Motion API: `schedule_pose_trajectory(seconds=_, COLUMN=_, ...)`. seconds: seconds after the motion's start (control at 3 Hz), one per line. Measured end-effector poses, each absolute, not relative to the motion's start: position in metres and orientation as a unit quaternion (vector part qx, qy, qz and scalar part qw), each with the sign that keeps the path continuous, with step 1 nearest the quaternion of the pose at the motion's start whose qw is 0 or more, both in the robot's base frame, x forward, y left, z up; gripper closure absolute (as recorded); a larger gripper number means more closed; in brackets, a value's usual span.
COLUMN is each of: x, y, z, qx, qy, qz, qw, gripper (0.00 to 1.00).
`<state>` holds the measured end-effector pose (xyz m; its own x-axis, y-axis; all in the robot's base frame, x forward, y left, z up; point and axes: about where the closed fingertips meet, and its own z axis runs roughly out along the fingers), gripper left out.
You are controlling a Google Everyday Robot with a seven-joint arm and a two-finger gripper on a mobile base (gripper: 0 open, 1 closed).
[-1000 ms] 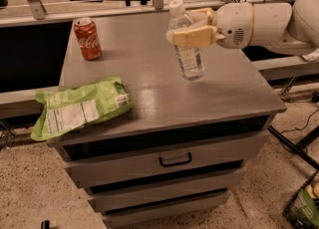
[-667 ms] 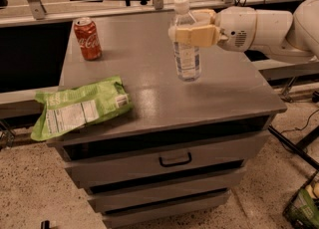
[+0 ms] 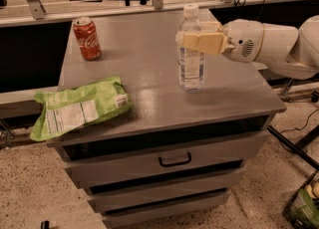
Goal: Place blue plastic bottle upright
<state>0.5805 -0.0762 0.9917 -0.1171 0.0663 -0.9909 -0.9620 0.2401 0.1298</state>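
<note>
The blue plastic bottle (image 3: 191,71) is clear, with a white cap and a pale label. It stands upright, and its base seems to rest on the grey cabinet top (image 3: 144,63), right of centre. My gripper (image 3: 187,43) reaches in from the right on a white arm. Its tan fingers (image 3: 202,43) are closed around the bottle's upper part, just below the shoulder.
A red Coca-Cola can (image 3: 87,39) stands at the back left of the top. A green chip bag (image 3: 79,106) lies at the front left, overhanging the edge. Drawers (image 3: 175,161) are below the top. A rail runs behind. A basket (image 3: 304,203) sits on the floor at the right.
The bottle, held in my gripper, has moved a little right and down, gone from slightly tilted to upright, and come down to the cabinet top.
</note>
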Motion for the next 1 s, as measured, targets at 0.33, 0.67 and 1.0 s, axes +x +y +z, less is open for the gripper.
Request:
schedule_pose_trajectory(seconds=0.33, x=0.573, y=-0.087, z=0.98, qx=-0.363, qy=0.566, qz=0.487, qw=0.558, gripper=1.0)
schedule_pose_trajectory(seconds=0.67, x=0.566, y=-0.095, z=0.974, qx=-0.371, qy=0.53, qz=0.477, qw=0.595, gripper=1.0)
schedule_pose_trajectory(seconds=1.0, x=0.56, y=-0.096, z=0.973, qx=-0.412, qy=0.512, qz=0.442, qw=0.61, gripper=0.77)
